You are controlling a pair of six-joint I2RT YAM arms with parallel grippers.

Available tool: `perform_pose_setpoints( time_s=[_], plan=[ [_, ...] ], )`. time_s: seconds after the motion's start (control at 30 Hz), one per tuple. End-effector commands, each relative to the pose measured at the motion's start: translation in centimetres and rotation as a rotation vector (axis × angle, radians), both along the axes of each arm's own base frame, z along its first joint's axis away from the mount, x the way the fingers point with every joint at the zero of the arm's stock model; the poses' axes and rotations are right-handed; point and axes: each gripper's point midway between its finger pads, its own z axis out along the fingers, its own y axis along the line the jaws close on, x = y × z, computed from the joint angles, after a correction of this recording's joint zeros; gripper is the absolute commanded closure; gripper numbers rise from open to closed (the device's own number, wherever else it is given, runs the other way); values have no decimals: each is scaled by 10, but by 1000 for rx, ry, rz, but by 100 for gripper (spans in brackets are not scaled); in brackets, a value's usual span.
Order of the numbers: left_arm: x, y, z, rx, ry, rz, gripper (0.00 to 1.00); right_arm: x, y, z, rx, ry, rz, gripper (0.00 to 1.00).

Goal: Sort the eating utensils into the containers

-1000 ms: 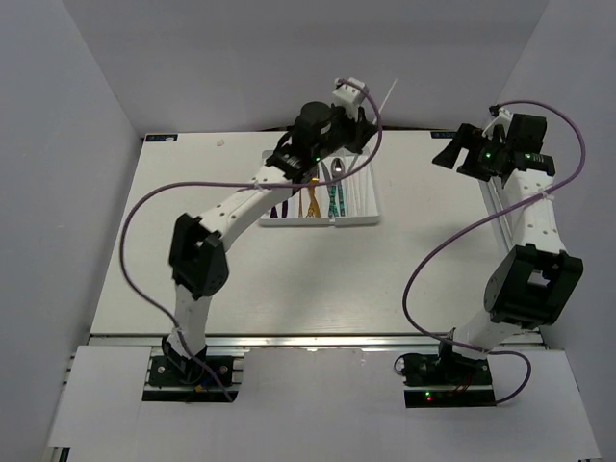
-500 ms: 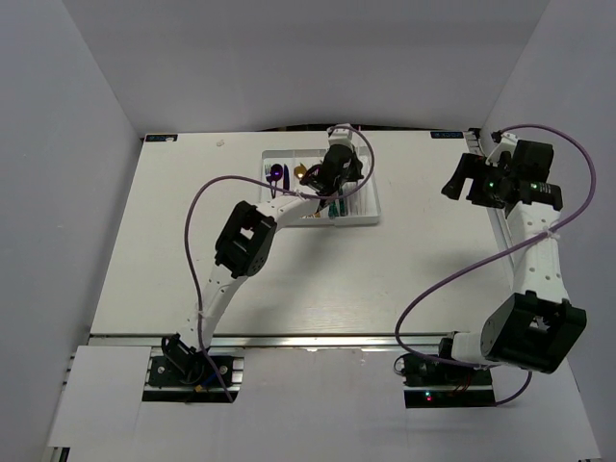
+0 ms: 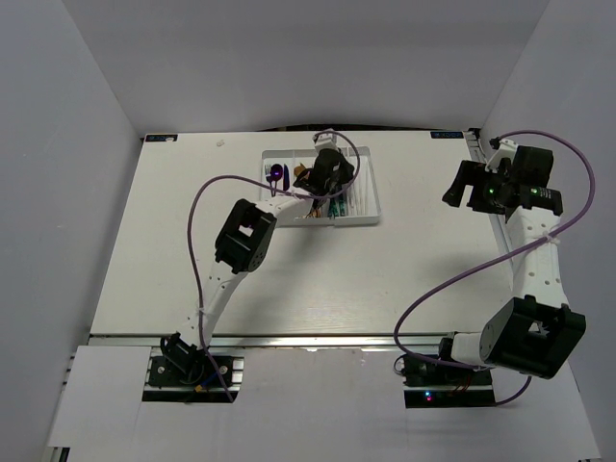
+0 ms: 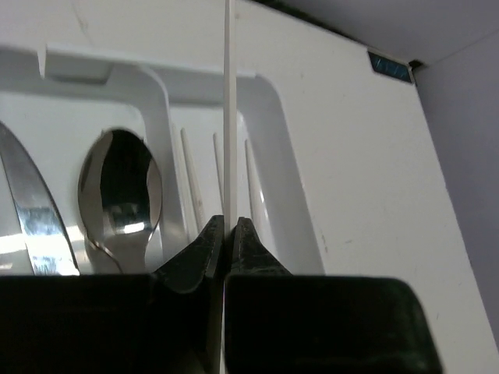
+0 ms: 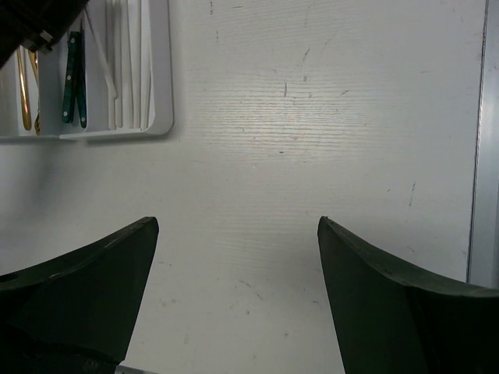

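The white tray (image 3: pixel 372 218) lies at the table's far middle. My left gripper (image 3: pixel 337 191) is low over its right side, shut on a thin white chopstick (image 4: pixel 229 117) that sticks out past the fingertips, over the rightmost compartment. In the left wrist view my left gripper (image 4: pixel 229 226) is above several white chopsticks (image 4: pixel 191 179) lying in that compartment; a silver spoon (image 4: pixel 121 187) and a knife (image 4: pixel 31 226) lie in the one to its left. A purple spoon (image 3: pixel 277 173) lies at the tray's left. My right gripper (image 3: pixel 460 185) is open and empty, raised over bare table.
The right wrist view shows my open right gripper (image 5: pixel 238 226), the tray's near right corner (image 5: pixel 160 78), teal-handled utensils (image 5: pixel 74 78), a gold one (image 5: pixel 23 86) and white chopsticks (image 5: pixel 129 62). A metal rail (image 5: pixel 487 140) runs along the table's right edge.
My left arm has come down from high above the tray to low over its right side, still holding the chopstick. My right gripper shifted slightly toward the near edge.
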Motion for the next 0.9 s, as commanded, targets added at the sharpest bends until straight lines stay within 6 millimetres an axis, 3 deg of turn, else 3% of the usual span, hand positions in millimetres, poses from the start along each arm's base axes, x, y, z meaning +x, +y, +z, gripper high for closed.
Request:
perform_pose_setpoints(
  time_s=[0.0,0.2,0.47,0.57,0.6,0.67,0.8,0.87],
  plan=[
    [-20,-14,39,-58,-9,-53,100,2,0,0,6,-5,9,11],
    [-33,-14,24,-69,53,-76,100,2,2,-7,32,14,15,11],
    [-43,-23,20,-89,95,-108,98,2,1,-9,35,18,14,11],
    [-44,-24,20,-91,98,-111,84,1,1,-8,34,13,11,10],
    [-44,-24,22,-88,93,-113,73,1,1,-7,34,10,12,11],
    [-42,-24,27,-81,70,-115,66,1,1,-7,36,11,10,11],
    [-37,-23,67,-62,-44,-132,49,0,4,-5,52,7,17,11],
    [-33,-20,85,-36,-100,-131,48,0,5,-5,59,7,20,11]
  ],
)
